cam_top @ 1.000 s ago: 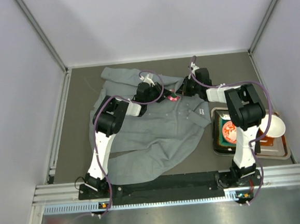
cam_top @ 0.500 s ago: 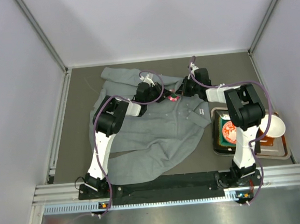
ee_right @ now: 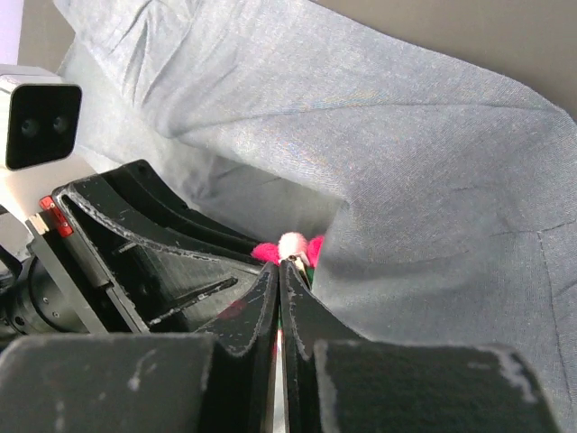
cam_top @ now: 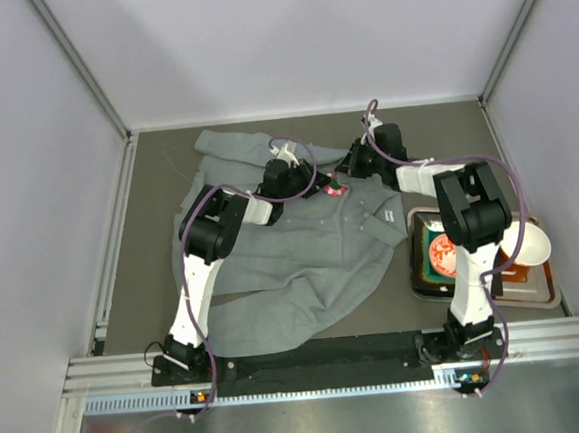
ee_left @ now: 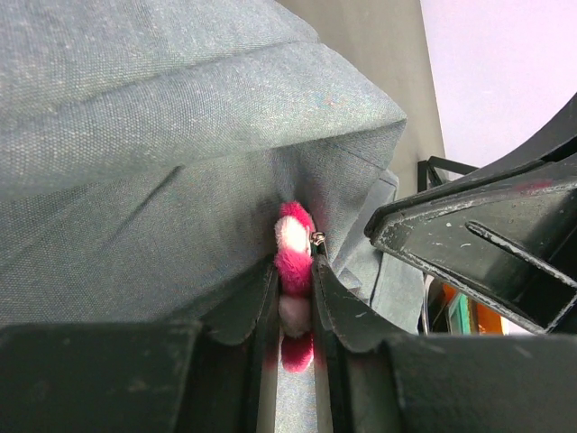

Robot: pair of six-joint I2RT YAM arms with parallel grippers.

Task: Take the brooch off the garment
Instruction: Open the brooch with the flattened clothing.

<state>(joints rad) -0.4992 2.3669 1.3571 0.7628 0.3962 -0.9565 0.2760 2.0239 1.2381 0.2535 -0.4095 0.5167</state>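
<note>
The grey shirt lies rumpled on the dark table, filling the middle of the top view. The pink brooch sits on a fold near the shirt's upper edge. The left gripper is clenched on it, one finger on each side of the petals. The right gripper faces it from the opposite side with its fingers pressed together, tips just under the brooch; whether they pinch anything cannot be told. At the right edge of the top view, a tray holds a green packet with a red round print. A white bowl sits at the tray's right side.
</note>
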